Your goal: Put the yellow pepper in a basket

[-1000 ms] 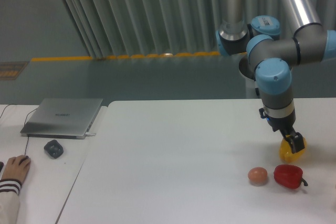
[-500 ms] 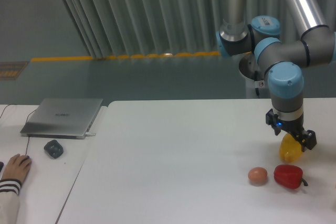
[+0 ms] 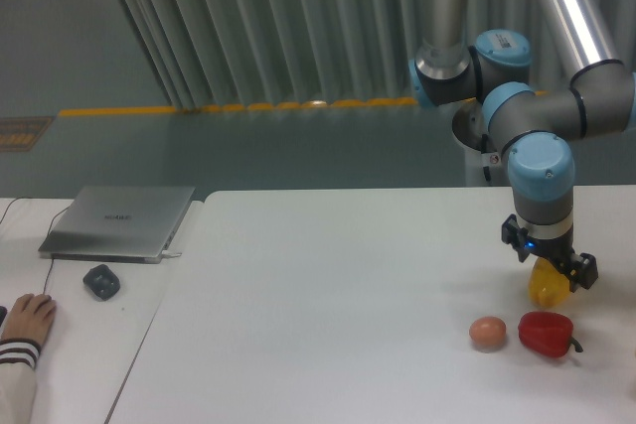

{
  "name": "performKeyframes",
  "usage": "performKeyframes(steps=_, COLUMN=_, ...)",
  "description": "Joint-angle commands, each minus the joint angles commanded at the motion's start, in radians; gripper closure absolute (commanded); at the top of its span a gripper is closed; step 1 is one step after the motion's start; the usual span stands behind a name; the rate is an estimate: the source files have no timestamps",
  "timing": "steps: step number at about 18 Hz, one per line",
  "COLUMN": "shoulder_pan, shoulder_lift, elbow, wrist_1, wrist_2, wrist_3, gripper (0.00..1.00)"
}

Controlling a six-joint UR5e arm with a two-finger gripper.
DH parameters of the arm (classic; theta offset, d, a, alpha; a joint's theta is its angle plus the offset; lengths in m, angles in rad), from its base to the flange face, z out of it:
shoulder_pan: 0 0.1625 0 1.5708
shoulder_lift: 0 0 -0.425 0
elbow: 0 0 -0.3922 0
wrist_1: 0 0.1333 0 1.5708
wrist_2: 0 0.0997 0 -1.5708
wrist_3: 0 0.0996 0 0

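Note:
The yellow pepper [image 3: 546, 290] sits on the white table [image 3: 328, 285] at the right, just behind the red pepper [image 3: 546, 334]. My gripper [image 3: 553, 265] hangs straight down over the yellow pepper's top. Its dark fingers stand spread on either side of the top, and the jaws look open. The pepper's upper part is hidden behind the fingers. It rests on the table. No basket is in view.
A small tan egg-like ball [image 3: 487, 332] lies left of the red pepper. On a side table at the left are a closed laptop [image 3: 119, 221], a dark mouse [image 3: 101, 281] and a person's hand [image 3: 27, 319].
My gripper has turned about its vertical axis, so both fingers now show spread over the yellow pepper, and the wrist has shifted slightly right. The pepper has barely moved.

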State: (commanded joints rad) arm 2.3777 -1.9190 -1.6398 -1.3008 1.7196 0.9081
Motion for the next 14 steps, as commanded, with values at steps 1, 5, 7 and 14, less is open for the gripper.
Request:
performKeyframes(steps=1, shoulder_pan=-0.002, shoulder_lift=-0.006, elbow=0.000, wrist_1=0.000, wrist_2=0.000, wrist_3=-0.002, gripper=0.00)
performKeyframes(steps=5, shoulder_pan=-0.002, shoulder_lift=-0.009, elbow=0.000, wrist_1=-0.003, wrist_2=0.003, wrist_3=0.000, gripper=0.00)
performKeyframes(steps=7, shoulder_pan=-0.008, shoulder_lift=-0.011, elbow=0.000, wrist_1=-0.003, wrist_2=0.003, wrist_3=0.002, gripper=0.00)
performKeyframes(steps=14, shoulder_pan=-0.018, shoulder_lift=-0.025, elbow=-0.003, wrist_1=-0.003, wrist_2=0.011, wrist_3=0.003, gripper=0.07)
